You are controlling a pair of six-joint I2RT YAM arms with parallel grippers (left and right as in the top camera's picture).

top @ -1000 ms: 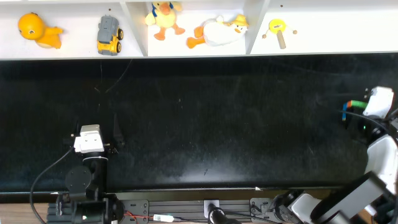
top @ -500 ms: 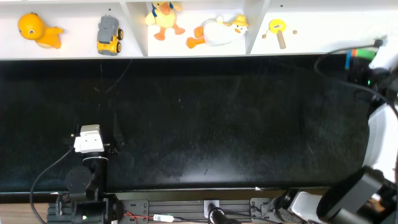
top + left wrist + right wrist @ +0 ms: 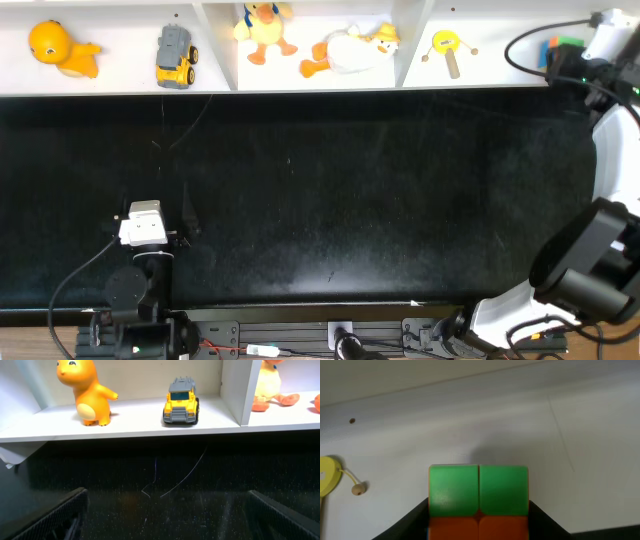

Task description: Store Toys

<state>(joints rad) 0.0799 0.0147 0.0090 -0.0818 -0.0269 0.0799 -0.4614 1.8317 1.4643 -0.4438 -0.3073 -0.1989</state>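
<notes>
Cube [image 3: 478, 497], green on top & orange in front, is clamped in your R hand [image 3: 478, 516], one finger on each side. It's over the white shelf [image 3: 500, 55] that runs along the far edge of the surface [image 3: 350, 200], in the right-end compartment, near the far-right corner. Can't tell whether it touches the shelf floor. Same compartment: yellow rattle drum [image 3: 445, 45], well apart from the cube, toward the middle. The next compartment holds a seated duck plush [image 3: 264, 28] & a white duck plush [image 3: 350, 50] lying down. The left one has a yellow truck [image 3: 181, 401] & an orange figure [image 3: 89, 391], both upright. Your L hand [image 3: 165, 517] is about midway between the front & far edges, left side, fingers wide apart, facing the truck.
</notes>
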